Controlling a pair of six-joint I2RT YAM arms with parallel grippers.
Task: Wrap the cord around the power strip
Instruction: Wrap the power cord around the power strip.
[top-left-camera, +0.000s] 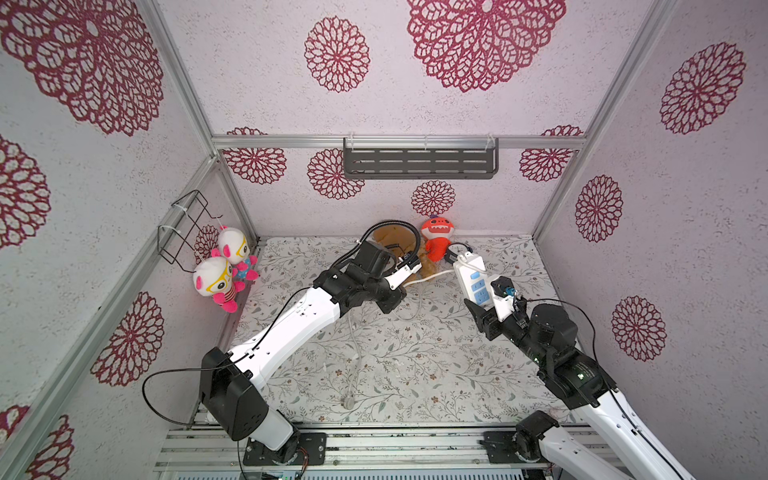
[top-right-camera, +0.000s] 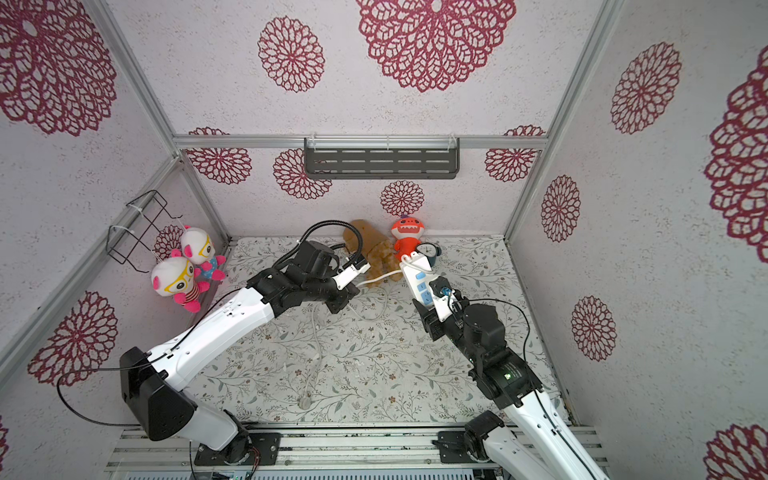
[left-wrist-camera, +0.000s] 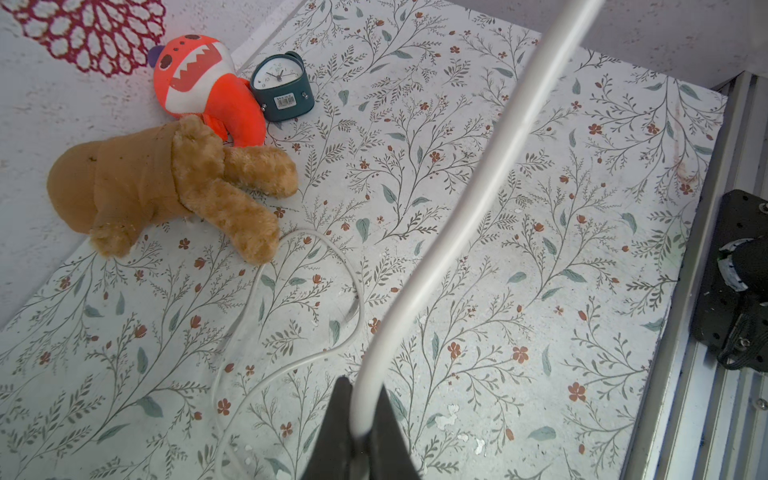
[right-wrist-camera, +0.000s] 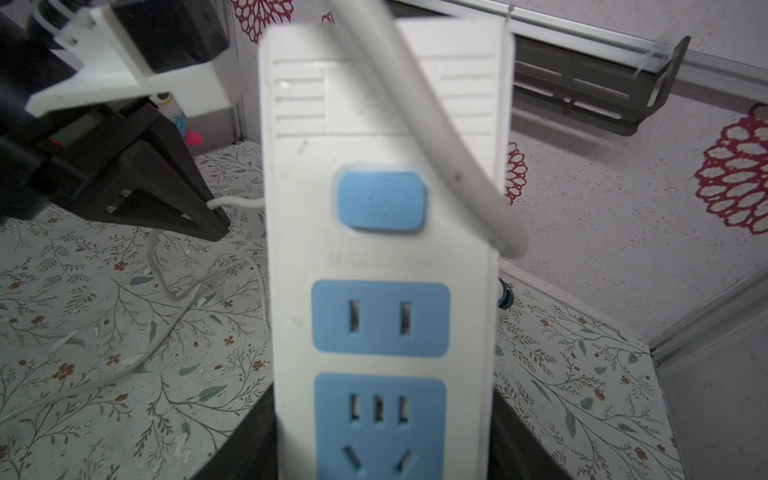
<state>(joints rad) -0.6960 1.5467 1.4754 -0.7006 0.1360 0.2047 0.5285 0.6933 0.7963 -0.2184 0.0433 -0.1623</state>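
Power strip is held raised right of centre, clamped by right gripper. Cord is pinched in left gripper, crossing the strip's face. Risk: the turn could be pulled off if slack is snagged on plush bear.

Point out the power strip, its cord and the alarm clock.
white plastic power strip (right-wrist-camera: 382, 201): right wrist view, on its blue button.
thin white cord (left-wrist-camera: 478, 187): left wrist view, on the raised stretch.
small teal alarm clock (left-wrist-camera: 277, 75): left wrist view, on its dial.
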